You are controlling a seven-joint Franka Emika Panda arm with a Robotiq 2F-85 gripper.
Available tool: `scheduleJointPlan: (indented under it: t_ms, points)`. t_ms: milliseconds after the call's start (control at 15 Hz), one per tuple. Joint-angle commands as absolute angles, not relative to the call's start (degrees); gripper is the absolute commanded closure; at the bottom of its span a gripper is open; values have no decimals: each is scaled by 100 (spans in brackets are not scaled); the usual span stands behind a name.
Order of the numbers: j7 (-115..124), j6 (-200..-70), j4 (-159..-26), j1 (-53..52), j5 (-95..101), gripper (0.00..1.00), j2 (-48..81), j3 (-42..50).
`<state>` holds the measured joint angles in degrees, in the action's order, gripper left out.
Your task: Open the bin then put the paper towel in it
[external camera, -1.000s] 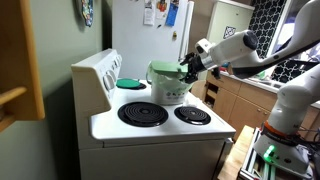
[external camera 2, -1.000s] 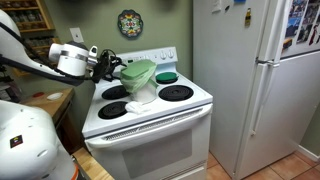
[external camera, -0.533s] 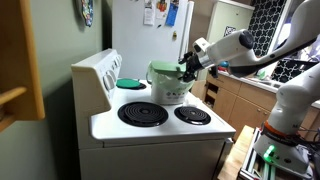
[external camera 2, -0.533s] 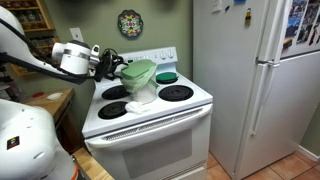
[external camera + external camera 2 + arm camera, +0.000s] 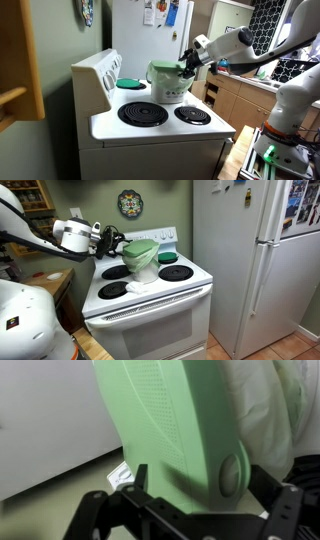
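**Gripper at bin lid, jaws wide, nothing held**

Closest to us, wrist view: gripper is spread fully, dark fingers either side of the lid's lower edge, not pinching it. So released, no grasp yet. Lid fills most of that view: pale-green plastic, covered in small dots, w/ an oval hole near the bottom. Whitish liner bunches up behind it.

Next out, in both exterior views the bin sits on the stove top, between the burners toward the back, w/ the gripper right up against its rim. Lid looks tilted in an exterior view; we can't tell how far open it is.

Handling, our read: bin is prob light, hollow plastic, so it'll slide or tip on the enamel if we push sideways. Lid is stiff but slick, so best taken at its free front lip, opposite the hinge, lifting in an arc w/ little side load. Liner is soft and will snag fingers, so keep clear.

Paper towel: on the stove top, in front of the bin.

Farther back: teal disc on a rear burner just beside the bin, then the fridge
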<state>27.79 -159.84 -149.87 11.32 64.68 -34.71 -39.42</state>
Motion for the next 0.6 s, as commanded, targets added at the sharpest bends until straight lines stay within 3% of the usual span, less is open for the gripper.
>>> scheduleJointPlan:
  t_ms: [0,533]
  points:
    - [2528,-15887,-14975,1056,6371,0,-3594,-3740]
    - [2319,-15737,-14654,1063,6241,0,-3636,-3405]
